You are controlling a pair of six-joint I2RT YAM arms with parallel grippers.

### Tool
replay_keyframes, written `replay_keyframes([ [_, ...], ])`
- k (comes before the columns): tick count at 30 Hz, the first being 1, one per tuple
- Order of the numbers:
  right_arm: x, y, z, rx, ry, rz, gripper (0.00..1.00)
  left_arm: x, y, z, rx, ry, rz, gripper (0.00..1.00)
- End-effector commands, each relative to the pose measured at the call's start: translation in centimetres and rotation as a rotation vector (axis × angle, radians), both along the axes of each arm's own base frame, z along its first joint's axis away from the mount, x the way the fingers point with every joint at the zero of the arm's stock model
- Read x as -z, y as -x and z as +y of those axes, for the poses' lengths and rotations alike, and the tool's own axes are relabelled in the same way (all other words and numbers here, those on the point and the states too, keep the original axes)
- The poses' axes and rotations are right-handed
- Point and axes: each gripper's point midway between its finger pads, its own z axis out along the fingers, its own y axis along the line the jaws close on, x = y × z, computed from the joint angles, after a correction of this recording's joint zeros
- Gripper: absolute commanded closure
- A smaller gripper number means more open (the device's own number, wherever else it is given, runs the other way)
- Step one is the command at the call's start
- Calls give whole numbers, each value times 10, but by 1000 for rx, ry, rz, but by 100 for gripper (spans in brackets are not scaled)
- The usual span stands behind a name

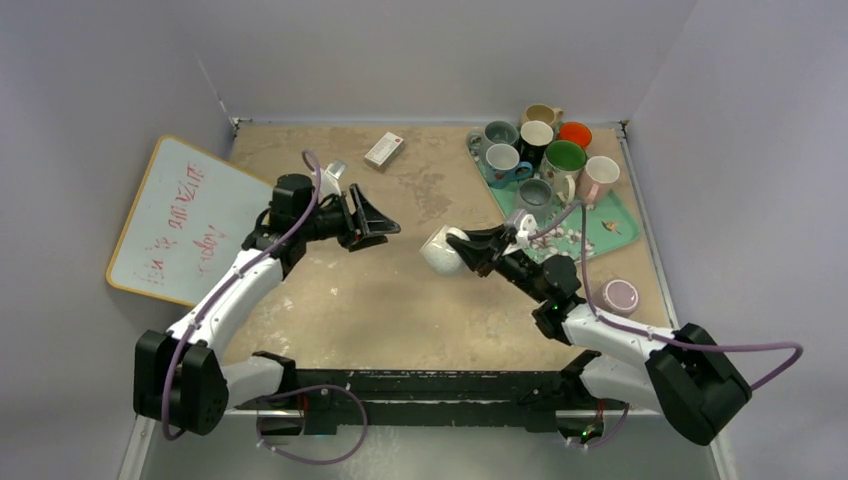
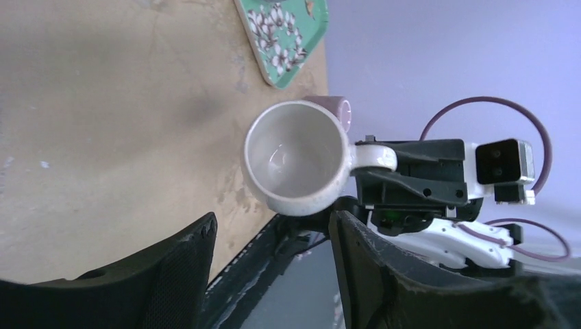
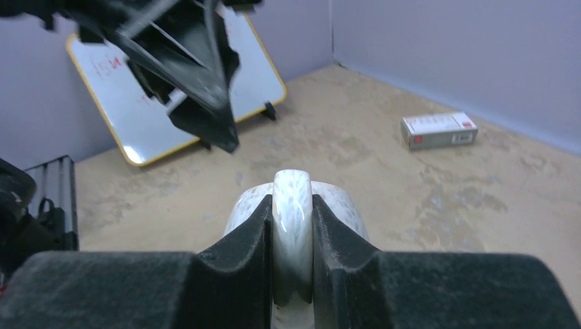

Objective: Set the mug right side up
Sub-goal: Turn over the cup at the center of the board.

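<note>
My right end effector [image 1: 470,250] pinched the mug [image 1: 440,248] by its handle near the centre of the desk [image 1: 380,310], its mouth facing nine o'clock. My left end effector [image 1: 388,226] stood half-wide and empty. Glazed ceramic is stiff, slick and breakable, so the handle seemed the surest hold.

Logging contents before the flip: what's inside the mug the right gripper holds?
Nothing: the left wrist view looks into the white mug, bare glazed walls and bottom. Inner wall behind the lower rim is hidden.
</note>
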Motion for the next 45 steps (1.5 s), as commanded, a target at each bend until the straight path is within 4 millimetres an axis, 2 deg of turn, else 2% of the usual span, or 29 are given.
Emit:
replay_keyframes([
  [1,-94,23,0,-75,-187,-241,100,-6,-5,-14,29,155,62,40],
  [7,-113,29,0,-89,-229,-278,100,9,-8,-21,25,246,165,41],
  [16,-110,17,16,-106,-256,-268,100,33,-11,-43,48,305,269,44],
  [24,-102,7,26,-108,-261,-247,100,42,-11,-50,53,327,300,53],
  [27,-88,3,31,-116,-234,-219,100,39,-12,-52,68,342,288,66],
  [29,-76,1,32,-111,-205,-195,100,36,-13,-52,84,335,263,79],
  [32,-46,-5,29,-68,-117,-136,100,39,-18,-46,87,295,240,97],
  [33,-36,-6,28,-61,-76,-113,100,39,-20,-43,83,280,226,100],
  [36,-11,-4,21,-36,6,-60,100,39,-26,-36,64,214,184,100],
  [41,14,5,16,-50,72,4,97,32,-38,-33,67,122,102,100],
  [45,40,10,13,-54,136,88,96,41,-45,-29,60,46,84,100],
])
